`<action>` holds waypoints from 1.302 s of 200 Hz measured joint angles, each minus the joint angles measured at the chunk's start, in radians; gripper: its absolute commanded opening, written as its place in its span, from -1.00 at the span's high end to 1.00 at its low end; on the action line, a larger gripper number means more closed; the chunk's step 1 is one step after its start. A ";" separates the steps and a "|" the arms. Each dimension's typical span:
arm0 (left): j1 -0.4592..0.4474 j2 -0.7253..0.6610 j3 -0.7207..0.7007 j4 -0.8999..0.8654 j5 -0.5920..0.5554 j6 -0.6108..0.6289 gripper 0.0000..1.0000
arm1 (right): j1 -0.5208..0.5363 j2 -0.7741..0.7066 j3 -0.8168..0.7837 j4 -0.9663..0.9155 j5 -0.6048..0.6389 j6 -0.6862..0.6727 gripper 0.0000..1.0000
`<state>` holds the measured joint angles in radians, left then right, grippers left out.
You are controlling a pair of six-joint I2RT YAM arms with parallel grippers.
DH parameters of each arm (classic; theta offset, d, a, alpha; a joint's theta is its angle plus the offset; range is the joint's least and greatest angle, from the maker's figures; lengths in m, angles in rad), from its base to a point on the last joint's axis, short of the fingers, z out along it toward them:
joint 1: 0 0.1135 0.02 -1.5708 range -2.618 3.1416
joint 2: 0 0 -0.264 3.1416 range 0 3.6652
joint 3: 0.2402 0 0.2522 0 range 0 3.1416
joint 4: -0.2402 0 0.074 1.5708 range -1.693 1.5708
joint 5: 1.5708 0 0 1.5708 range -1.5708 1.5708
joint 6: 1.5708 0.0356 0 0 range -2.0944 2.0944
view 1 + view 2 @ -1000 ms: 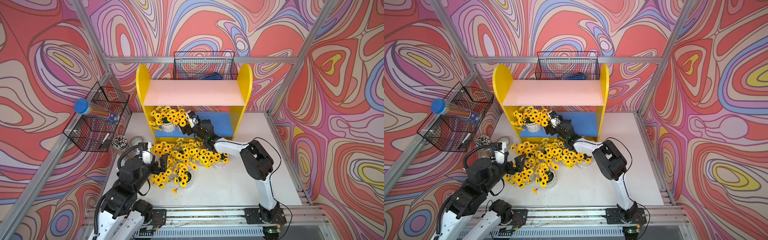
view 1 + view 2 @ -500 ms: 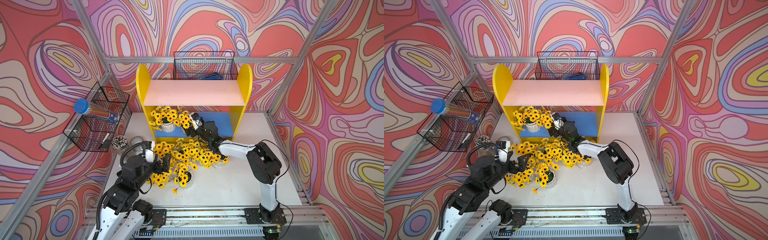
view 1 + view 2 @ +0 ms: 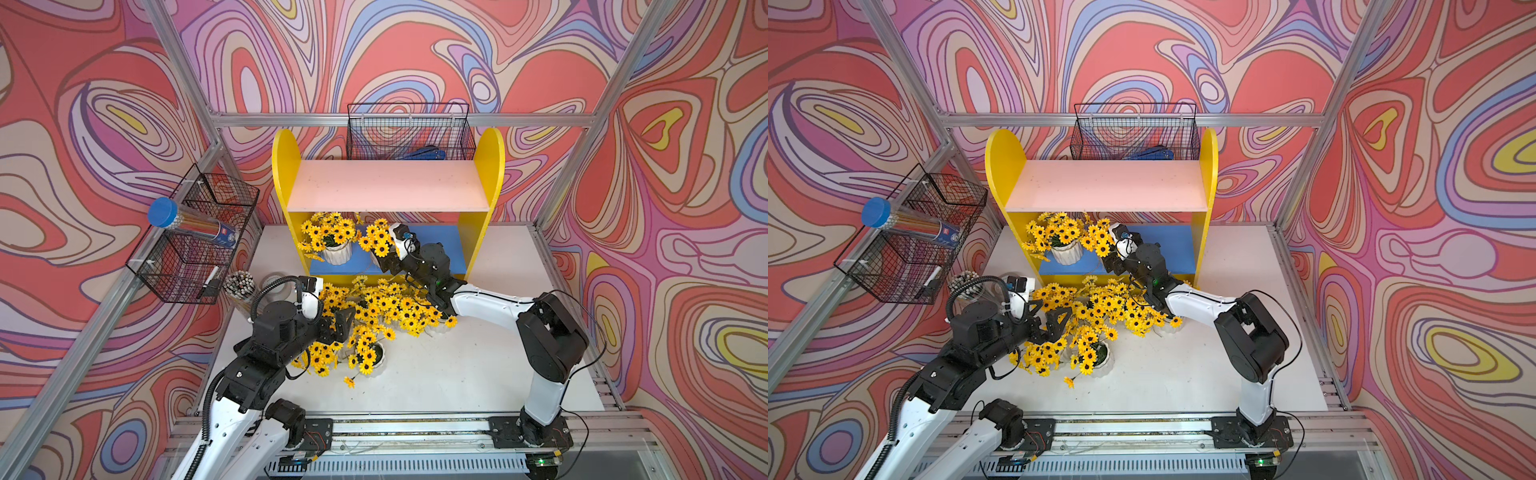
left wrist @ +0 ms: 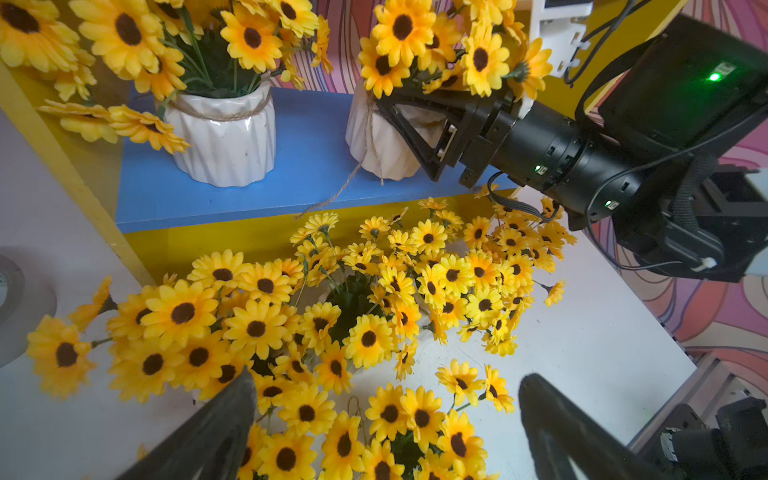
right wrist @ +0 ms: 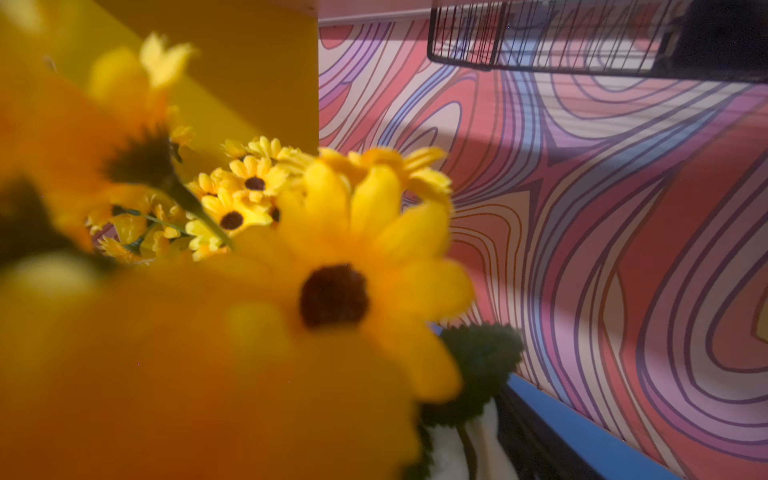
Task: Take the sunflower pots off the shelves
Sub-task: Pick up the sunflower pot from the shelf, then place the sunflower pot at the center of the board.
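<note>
The left gripper [image 3: 338, 326] hangs with its jaws spread wide and nothing between them, right over the crowd of sunflower pots [image 3: 386, 311] already down on the table [image 3: 478, 374], with blooms under and just ahead of it. Well ahead of it, past that crowd, the free pot [image 4: 224, 137] stands upright on the blue board [image 4: 299, 174] of the shelves [image 3: 492, 166], close to the yellow side panel [image 4: 62, 166]. The pink board [image 3: 388, 185] above carries no pot. Just beside the free pot, the held pot [image 4: 374, 141] sits in the jaws of the right gripper [image 3: 387, 264]. Its near finger [image 4: 436, 102] lies across the ribbed wall and the far one is hidden, but the pot moves along with the gripper, so it is clamped. These pots look like glazed ceramic: stiff, smooth, probably slippery and easy to chip, with their weight low, while the flowers are soft and will give. I judge the hold belongs on the pot body below the rim, about the twine [image 4: 365, 137], never on the stems. The loose twine tail could snag the board edge.
</note>
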<state>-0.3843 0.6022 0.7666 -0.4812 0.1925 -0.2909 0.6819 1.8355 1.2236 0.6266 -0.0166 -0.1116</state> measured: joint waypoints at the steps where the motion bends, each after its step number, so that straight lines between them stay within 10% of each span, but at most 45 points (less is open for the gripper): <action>1: 0.000 0.000 0.000 0.000 0.000 0.000 -1.00 | 0.000 -0.002 0.000 0.000 0.000 0.000 1.00; 100: 0.000 0.041 0.004 0.040 0.062 -0.022 -1.00 | 0.024 -0.143 -0.081 -0.039 0.013 -0.009 1.00; 260: -0.029 0.008 0.000 0.053 0.148 -0.110 -0.98 | 0.361 -0.711 -0.484 -0.229 0.282 -0.062 1.00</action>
<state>-0.4133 0.6102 0.7662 -0.4278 0.3405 -0.4011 1.0431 1.1244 0.7391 0.3973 0.2649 -0.1738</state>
